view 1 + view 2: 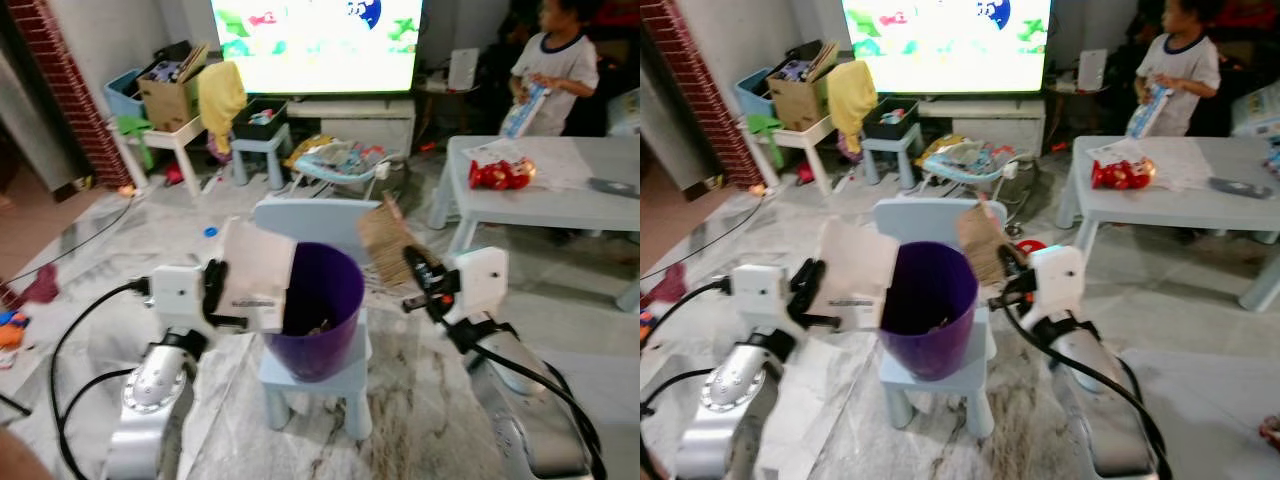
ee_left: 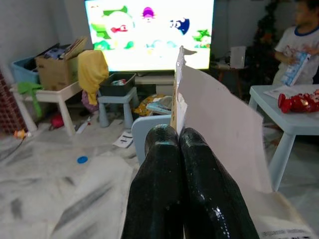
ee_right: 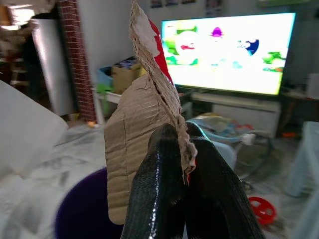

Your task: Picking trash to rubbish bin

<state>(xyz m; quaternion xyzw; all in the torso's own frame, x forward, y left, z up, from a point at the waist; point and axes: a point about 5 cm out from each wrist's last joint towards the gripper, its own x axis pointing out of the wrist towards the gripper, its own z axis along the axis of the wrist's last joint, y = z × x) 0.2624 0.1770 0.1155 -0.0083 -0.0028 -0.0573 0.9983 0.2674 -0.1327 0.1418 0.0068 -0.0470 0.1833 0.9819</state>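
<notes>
A purple bin (image 1: 318, 310) stands on a small pale-blue chair (image 1: 312, 375) in front of me. My left gripper (image 1: 218, 283) is shut on a white flat paper package (image 1: 257, 273), held at the bin's left rim and leaning over it. My right gripper (image 1: 418, 268) is shut on a torn piece of brown cardboard (image 1: 383, 238), held just right of the bin's rim and above it. In the wrist views the white package (image 2: 219, 124) and the cardboard (image 3: 137, 124) stick up from between the closed fingers. Some scraps lie inside the bin.
A grey low table (image 1: 560, 195) with red items (image 1: 500, 175) stands at the right, a child (image 1: 555, 65) behind it. A lit TV (image 1: 315, 45), a box (image 1: 170, 95), stools and clutter line the back. Black cables (image 1: 70, 345) trail over the marble floor at left.
</notes>
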